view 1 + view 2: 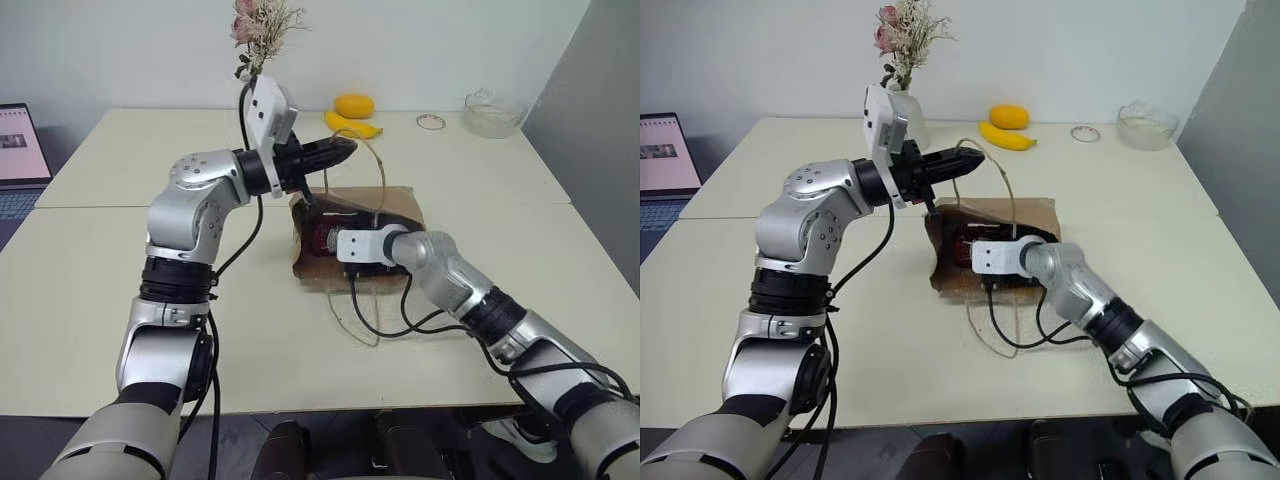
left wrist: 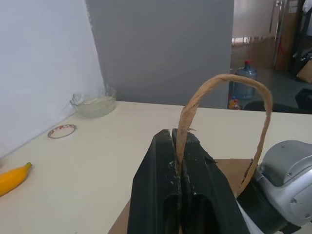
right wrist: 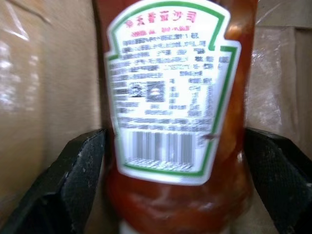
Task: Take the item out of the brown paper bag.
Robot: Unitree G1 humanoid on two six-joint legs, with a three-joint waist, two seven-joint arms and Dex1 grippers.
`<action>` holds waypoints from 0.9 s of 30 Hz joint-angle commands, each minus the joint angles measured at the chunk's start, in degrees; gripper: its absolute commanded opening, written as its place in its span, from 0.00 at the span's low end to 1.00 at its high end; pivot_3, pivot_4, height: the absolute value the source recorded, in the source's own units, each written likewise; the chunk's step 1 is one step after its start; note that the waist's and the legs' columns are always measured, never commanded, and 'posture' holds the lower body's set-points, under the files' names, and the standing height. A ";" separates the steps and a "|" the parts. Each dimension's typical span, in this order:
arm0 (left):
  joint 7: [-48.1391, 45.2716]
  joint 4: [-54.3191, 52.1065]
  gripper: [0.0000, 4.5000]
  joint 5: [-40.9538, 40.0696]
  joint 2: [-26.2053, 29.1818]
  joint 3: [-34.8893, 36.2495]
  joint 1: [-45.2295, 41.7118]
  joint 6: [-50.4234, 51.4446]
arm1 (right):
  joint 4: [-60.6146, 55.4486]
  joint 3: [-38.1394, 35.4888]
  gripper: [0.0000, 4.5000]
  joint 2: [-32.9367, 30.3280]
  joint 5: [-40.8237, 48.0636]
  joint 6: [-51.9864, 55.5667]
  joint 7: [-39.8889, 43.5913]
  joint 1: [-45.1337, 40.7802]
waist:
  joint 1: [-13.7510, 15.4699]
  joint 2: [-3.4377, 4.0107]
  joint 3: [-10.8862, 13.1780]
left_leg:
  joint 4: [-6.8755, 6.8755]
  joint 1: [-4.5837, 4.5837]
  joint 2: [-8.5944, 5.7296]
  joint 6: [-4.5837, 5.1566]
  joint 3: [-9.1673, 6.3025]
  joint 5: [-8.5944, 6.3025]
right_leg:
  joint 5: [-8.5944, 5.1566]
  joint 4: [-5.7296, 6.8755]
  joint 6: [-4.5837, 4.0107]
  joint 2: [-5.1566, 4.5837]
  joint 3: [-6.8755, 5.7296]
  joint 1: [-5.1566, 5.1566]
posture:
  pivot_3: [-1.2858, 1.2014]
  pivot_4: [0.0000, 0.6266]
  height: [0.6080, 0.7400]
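Right gripper (image 3: pixel 170 185) inside brown paper bag (image 1: pixel 400 205) mid-table, jaws wide either side of sauce bottle (image 3: pixel 175 97), not clamped. Left gripper (image 2: pixel 178 161) pinched tight on bag handle (image 2: pixel 263 122), lifted. Banana (image 1: pixel 352 125), orange fruit (image 1: pixel 354 104) near far edge.

Two cream tables (image 1: pixel 120 290) are set edge to edge, the seam running across between them. The brown paper bag (image 1: pixel 400 205) sits open near the middle, just on the near side of the seam. Toward the far edge a banana (image 1: pixel 352 125) and an orange fruit (image 1: pixel 354 104) are placed together; a small ring (image 1: pixel 431 121) and a glass bowl (image 1: pixel 493 113) are seen near the far right corner.
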 commanded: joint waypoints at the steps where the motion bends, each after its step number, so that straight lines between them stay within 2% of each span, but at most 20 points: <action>1: -0.07 -1.80 0.00 -0.54 0.45 0.63 -1.49 -0.99 | 8.31 0.17 1.00 1.42 -2.46 -2.69 -0.63 -1.94 | -0.02 0.00 0.00 | 0.00 0.02 0.00 0.00 0.00 0.00 | 0.00 0.01 0.00 0.00 0.00 0.02 | 0.52 0.24 1.00; 7: 0.06 -1.61 0.00 -0.37 0.76 0.78 -1.28 -1.16 | 11.84 -0.76 0.70 2.89 -2.81 -9.42 -0.56 -3.69 | -0.06 0.00 0.00 | 0.02 0.15 0.00 0.00 0.01 0.02 | 0.03 0.16 -0.05 0.00 0.04 0.07 | 0.52 0.24 1.00; 14: 0.15 -0.66 0.00 0.03 1.17 0.86 -1.36 -1.75 | 0.76 -7.17 0.70 -0.02 1.39 -13.82 4.72 -2.01 | -0.03 0.03 0.02 | 0.01 0.01 0.02 0.00 -0.02 0.01 | 0.06 0.13 -0.11 0.01 0.03 -0.03 | 0.52 0.24 1.00; 19: 0.15 0.85 0.00 0.96 1.23 0.46 -1.34 -3.17 | -10.84 -13.47 0.70 -2.09 10.07 -11.42 13.59 -0.40 | 0.02 0.06 0.05 | -0.01 -0.14 0.02 0.00 -0.03 0.01 | 0.17 0.09 -0.28 0.00 0.01 -0.15 | 0.52 0.24 1.00; 27: 0.57 3.45 0.00 2.02 1.07 0.43 -1.82 -4.97 | -25.66 -18.80 0.70 -4.89 23.51 -5.46 26.38 3.33 | 0.06 0.05 0.06 | -0.03 -0.14 0.01 0.00 -0.05 0.01 | 0.12 0.03 -0.19 -0.02 -0.06 -0.12 | 0.52 0.24 1.00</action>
